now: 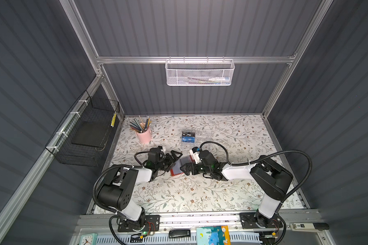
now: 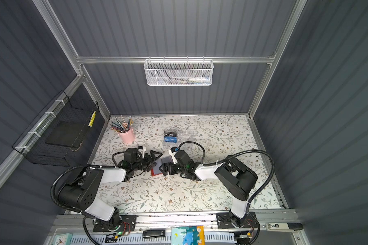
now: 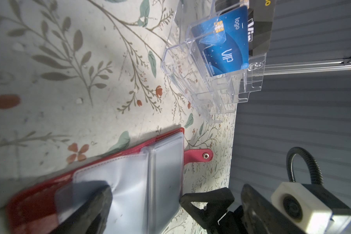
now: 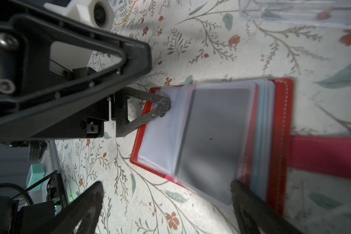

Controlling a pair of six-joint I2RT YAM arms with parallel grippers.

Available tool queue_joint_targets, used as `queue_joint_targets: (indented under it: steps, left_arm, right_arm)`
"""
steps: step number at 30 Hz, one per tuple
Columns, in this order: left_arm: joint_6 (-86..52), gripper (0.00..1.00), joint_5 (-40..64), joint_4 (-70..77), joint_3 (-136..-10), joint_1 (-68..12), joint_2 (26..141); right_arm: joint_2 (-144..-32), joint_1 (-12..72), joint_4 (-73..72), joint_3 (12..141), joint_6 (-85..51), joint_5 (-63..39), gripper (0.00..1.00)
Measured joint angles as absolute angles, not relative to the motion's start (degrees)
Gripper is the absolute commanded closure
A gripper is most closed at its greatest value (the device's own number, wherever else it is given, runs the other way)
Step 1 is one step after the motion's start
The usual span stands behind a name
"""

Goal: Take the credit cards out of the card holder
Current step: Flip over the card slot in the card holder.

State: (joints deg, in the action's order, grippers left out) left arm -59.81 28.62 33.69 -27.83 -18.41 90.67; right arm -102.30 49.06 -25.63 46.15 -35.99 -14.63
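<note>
While two of the credit cards, a black card [image 1: 188,134] and a blue card [image 1: 188,139], already stand in the clear box [image 1: 203,135] toward the far edge of the desk [image 1: 200,197], the job looks only partly done. The card holder [image 1: 180,167] lies open and flat near the middle of the desk, between the two arms and just in front of the box.

In the right wrist view a dark card [image 4: 217,131] shows through the uppermost sleeve page, so at least one is left to pull out. More pages are stacked under it toward the strap side; whether they hold cards cannot be told.

The left gripper [image 4: 156,82] has its jaws spread wide and grips nothing. Its lower fingertip [image 4: 164,105] presses on the empty sleeve page at the holder's left side, apparently pinning the booklet down.

The right gripper [image 4: 166,185] is likewise wide open and empty, hanging over the holder with one fingertip [image 4: 238,187] at a corner of the page with the dark card. Whether it touches is unclear.
</note>
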Motion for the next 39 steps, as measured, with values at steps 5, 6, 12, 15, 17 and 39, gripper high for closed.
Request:
queue_joint_targets:
  steps: [5,6,12,15,17,39]
  left_arm:
    - [-59.8,0.0,28.6,33.7,-27.8,-18.4,90.7]
    - [-59.8,0.0,28.6,33.7,-27.8,-18.4,90.7]
    - [-59.8,0.0,28.6,33.7,-27.8,-18.4,90.7]
    - [-59.8,0.0,28.6,33.7,-27.8,-18.4,90.7]
    - [-59.8,0.0,28.6,33.7,-27.8,-18.4,90.7]
    - [-61.8,0.0,31.0,26.7,-29.0,-18.3,86.5]
  right_arm:
    - [-101.8,49.1,-27.0,44.8,-36.0,-14.6,0.01]
    - [-101.7,49.1,-27.1,44.6,-36.1,-14.6,0.01]
    - [-101.7,49.1,-28.2,44.1,-36.5,-14.6,0.01]
    - [-101.7,49.1,-28.5,44.0,-37.0,-14.6,0.01]
    - [-101.7,49.1,-28.8,43.9,-37.3,-14.8,0.01]
    - [-102.7,50.3,-31.7,43.5,-39.9,-16.3,0.01]
